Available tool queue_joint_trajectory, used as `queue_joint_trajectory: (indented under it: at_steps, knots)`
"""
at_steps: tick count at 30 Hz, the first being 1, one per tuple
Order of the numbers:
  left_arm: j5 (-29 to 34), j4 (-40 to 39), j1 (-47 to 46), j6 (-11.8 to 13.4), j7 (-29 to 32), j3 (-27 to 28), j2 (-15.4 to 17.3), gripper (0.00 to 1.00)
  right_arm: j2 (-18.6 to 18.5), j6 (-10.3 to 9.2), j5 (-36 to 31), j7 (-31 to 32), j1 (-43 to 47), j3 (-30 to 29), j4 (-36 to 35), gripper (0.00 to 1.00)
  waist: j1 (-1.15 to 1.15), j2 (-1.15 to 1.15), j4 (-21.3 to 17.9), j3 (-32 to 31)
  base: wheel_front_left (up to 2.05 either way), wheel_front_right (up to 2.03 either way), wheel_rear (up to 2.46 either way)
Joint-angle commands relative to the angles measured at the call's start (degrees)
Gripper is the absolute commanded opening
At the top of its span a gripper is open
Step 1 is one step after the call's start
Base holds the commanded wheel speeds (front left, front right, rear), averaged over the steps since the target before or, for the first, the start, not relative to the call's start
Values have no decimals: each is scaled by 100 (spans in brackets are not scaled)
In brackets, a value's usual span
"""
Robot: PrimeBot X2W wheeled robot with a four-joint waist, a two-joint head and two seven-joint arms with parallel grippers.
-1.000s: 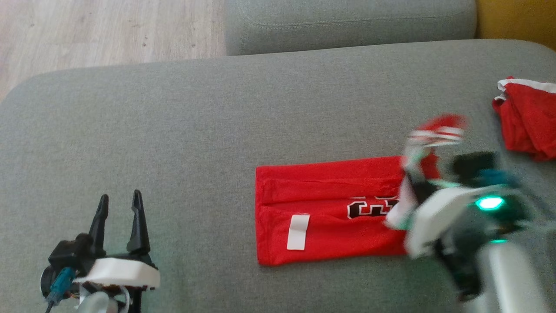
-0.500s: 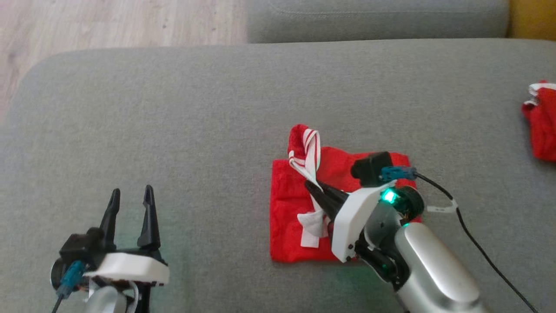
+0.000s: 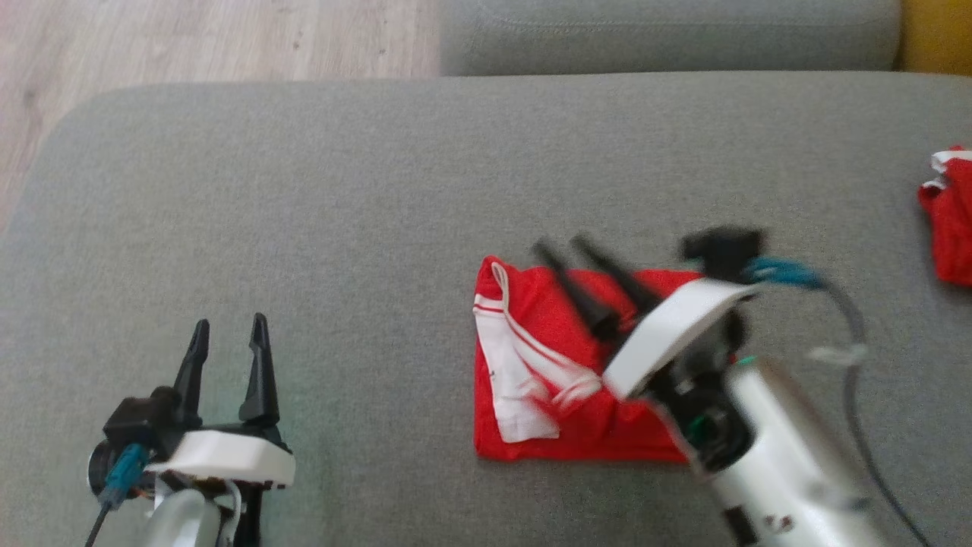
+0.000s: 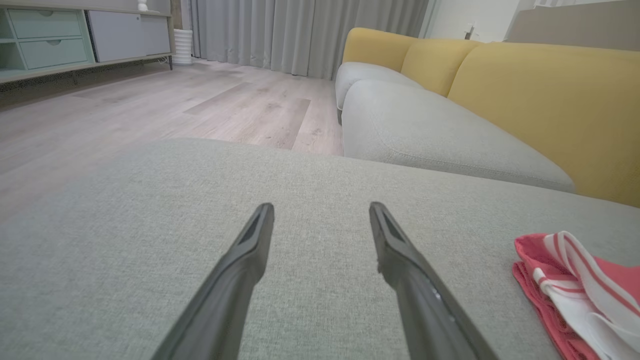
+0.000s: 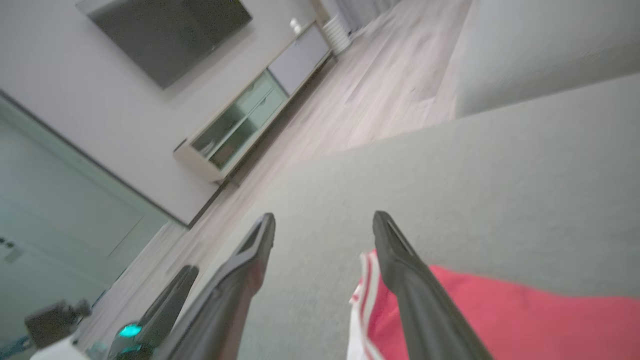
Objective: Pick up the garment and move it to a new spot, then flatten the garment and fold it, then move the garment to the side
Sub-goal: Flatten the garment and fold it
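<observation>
At the lower left of the head view the left gripper [image 3: 228,325] hangs over bare grey cushion [image 3: 380,190], its two dark fingers apart with nothing between them. The left wrist view gives the same reading: the left gripper [image 4: 322,207] stands spread over plain upholstery, with wooden floor [image 4: 225,100] beyond the cushion's edge.

Right of centre lies the red jersey [image 3: 566,437], folded into a compact, roughly square packet flat on the cushion. Its white-striped trim [image 3: 512,372] is turned uppermost on the left half. In the left wrist view the red jersey [image 4: 540,285] sits at the lower right, well apart from that gripper.

The right gripper [image 3: 560,245] reaches over the jersey from the right, fingers apart and empty, tips just past the packet's far edge. They do not touch the cloth. From the right wrist view the right gripper [image 5: 325,217] is likewise spread, the red jersey [image 5: 500,310] below it.

At the far right edge a second red garment [image 3: 953,228] lies crumpled, well apart from the folded one.
</observation>
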Motion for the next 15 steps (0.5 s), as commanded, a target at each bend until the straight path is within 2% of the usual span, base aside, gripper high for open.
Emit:
queue_joint_trajectory:
  at_steps: [1, 5, 6, 10, 13, 15]
  knots:
    - [-36, -155, -134, 19, -67, 237, 127, 100, 55, -4, -228, -218, -163, -424, -458, 100, 0, 0, -91, -120, 0, 0, 0]
    - [-83, -226, 8, 64, -88, 346, 164, 100, -1, -4, -1421, -213, 211, -1486, -1023, 100, 0, 0, -217, -240, 0, 0, 0]
    - [-83, -226, 8, 64, -88, 346, 164, 100, -1, -4, -1421, -213, 211, -1486, -1023, 100, 0, 0, -217, -240, 0, 0, 0]
    - [-103, -315, 131, 85, -101, 404, 181, 100, -285, -4, -2549, -183, 799, -2296, -1466, 100, 0, 0, -279, -308, 0, 0, 0]
    - [-119, -350, 246, 108, -108, 443, 181, 100, -328, -4, -3071, -455, 1209, -2646, -1645, 100, 0, 0, -350, -414, 0, 0, 0]
    - [-124, -379, 320, 121, -112, 461, 172, 100, -381, -4, -3239, -720, 1425, -2650, -1682, 100, 0, 0, -388, -485, 0, 0, 0]
